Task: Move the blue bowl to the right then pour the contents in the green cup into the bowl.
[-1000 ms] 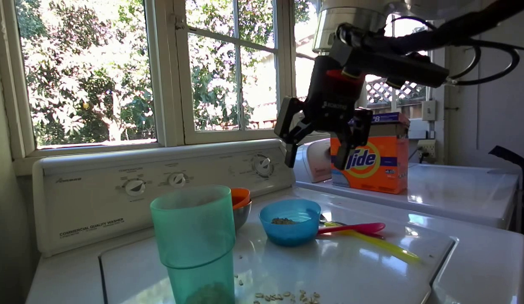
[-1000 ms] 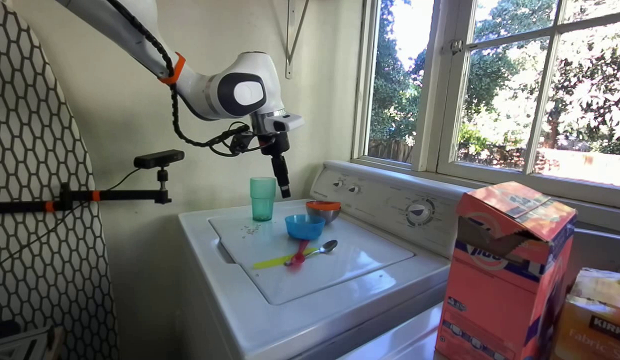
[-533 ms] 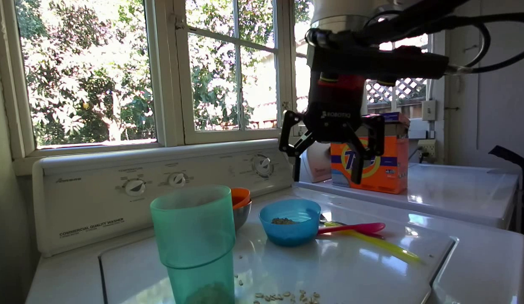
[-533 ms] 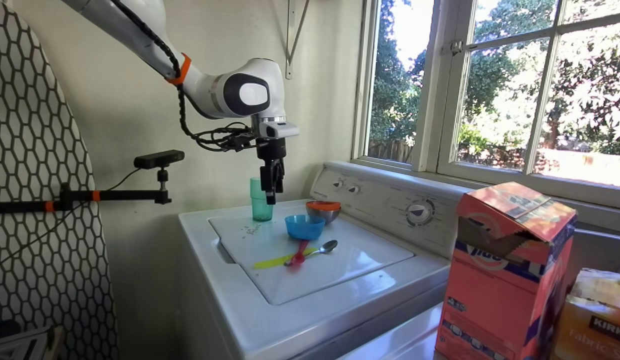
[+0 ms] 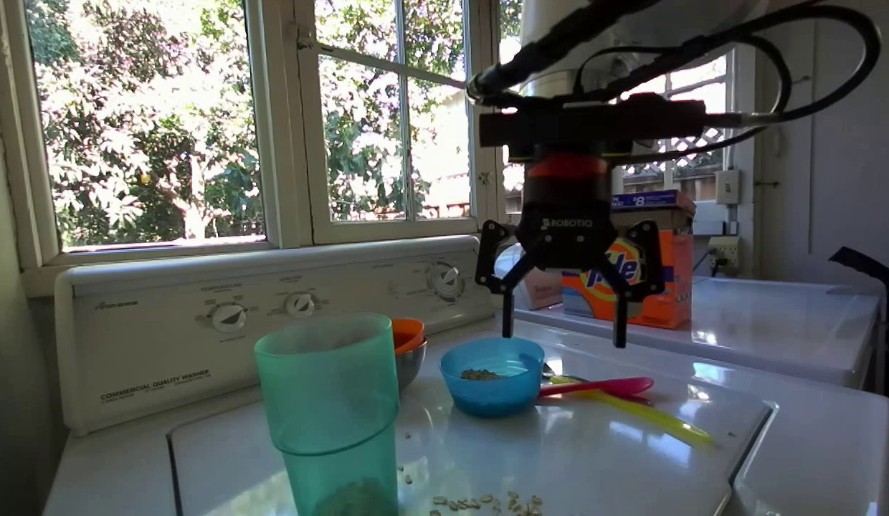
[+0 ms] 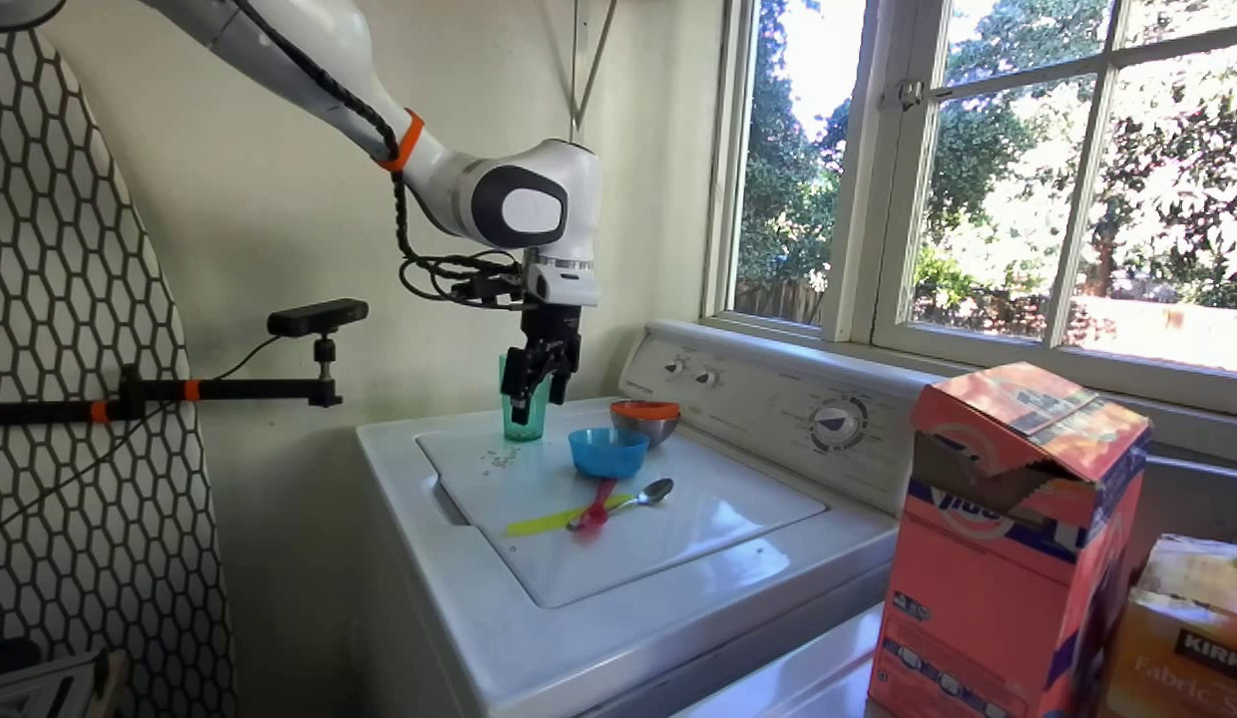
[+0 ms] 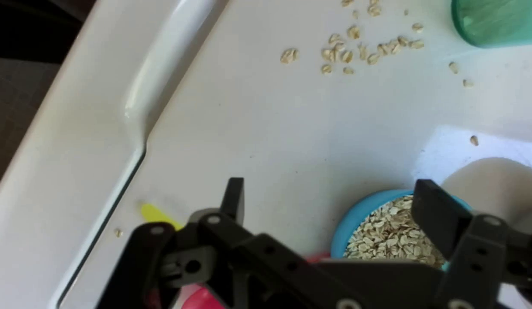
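The blue bowl (image 5: 491, 395) stands upright on the white washer lid, in both exterior views (image 6: 607, 455). In the wrist view the bowl (image 7: 348, 225) holds pale oat flakes (image 7: 390, 234), its lower part hidden by the gripper. The green cup (image 5: 330, 401) stands upright with flakes (image 5: 355, 499) at its bottom; the wrist view shows part of it (image 7: 497, 21). My gripper (image 5: 563, 340) is open and empty, pointing down above the lid. In the wrist view (image 7: 330, 182) one finger (image 7: 442, 214) overlaps the bowl and the other (image 7: 234, 199) lies outside it.
An orange bowl (image 6: 645, 410) sits in a metal bowl (image 6: 650, 431) behind the blue bowl. Pink (image 5: 602, 388), yellow (image 5: 663, 417) and metal (image 6: 656, 491) utensils lie beside the blue bowl. Loose flakes (image 7: 334, 53) lie near the cup. An orange detergent box (image 5: 667, 287) stands beyond.
My gripper has come down, straightened from a tilt to vertical and turned about its axis, with its jaws open. The blue bowl and green cup have not moved.
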